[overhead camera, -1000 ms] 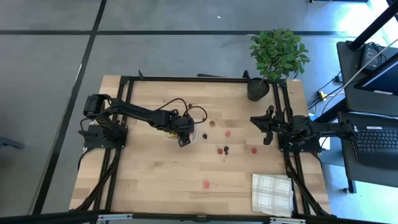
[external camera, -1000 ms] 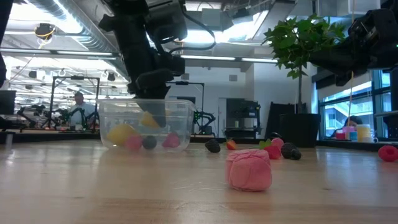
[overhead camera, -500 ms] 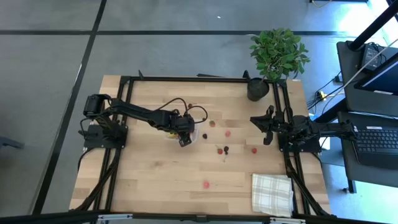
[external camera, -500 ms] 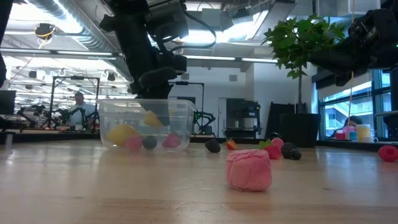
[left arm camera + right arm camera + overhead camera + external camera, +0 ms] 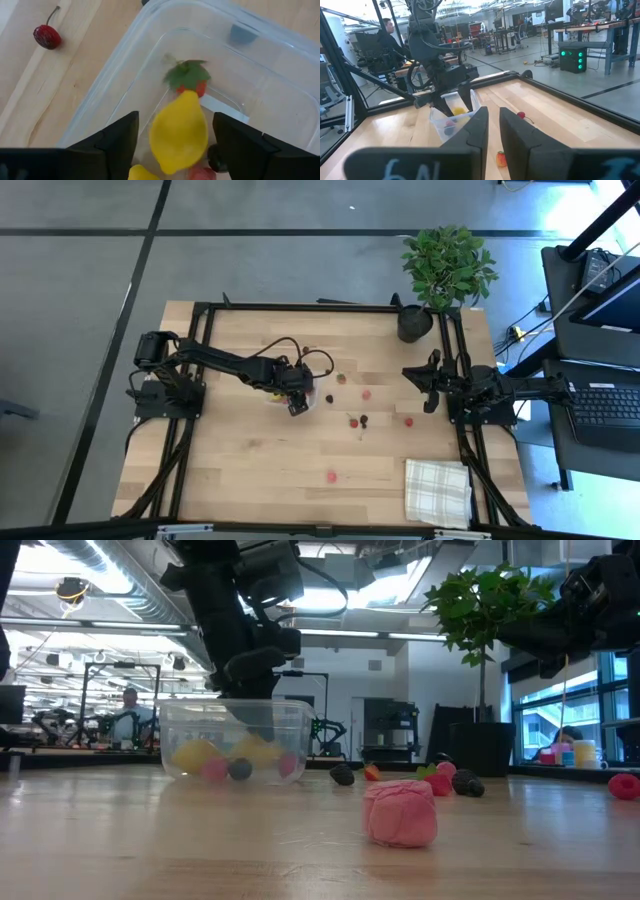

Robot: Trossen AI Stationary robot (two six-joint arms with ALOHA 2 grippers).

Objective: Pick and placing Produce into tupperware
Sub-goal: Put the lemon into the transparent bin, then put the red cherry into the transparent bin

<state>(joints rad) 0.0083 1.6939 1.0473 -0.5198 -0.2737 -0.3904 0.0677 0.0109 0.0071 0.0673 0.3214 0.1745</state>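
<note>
- Left wrist view: your left gripper (image 5: pixel 175 145) hangs over the tupperware (image 5: pixel 280 65), fingers spread wide with a clear gap each side of a yellow lemon (image 5: pixel 178 132), so nothing is gripped. The lemon looks loose, dropping into the tub.
- Already in the tub: a strawberry-like piece with a green top (image 5: pixel 188 80), another yellow piece (image 5: pixel 142 173) and a red one (image 5: pixel 200 174) at the picture's edge, a dark berry (image 5: pixel 242 34) beside the right-hand finger.
- A cherry with a stem (image 5: pixel 46 36) lies on the wooden table (image 5: pixel 60 90) outside the tub, near its wall.
- Low view: the tub (image 5: pixel 236 740) sits flat, the gripper directly above its open top, which is why a release lands inside.
- High view: loose produce remains between the arms, e.g. a red berry (image 5: pixel 366 393) and one nearer the front (image 5: pixel 331 476).
- Your right gripper (image 5: pixel 492 131) waits at its base side, fingers closed together, holding nothing.
- My read: one more piece delivered; next pick is probably the cherry.
</note>
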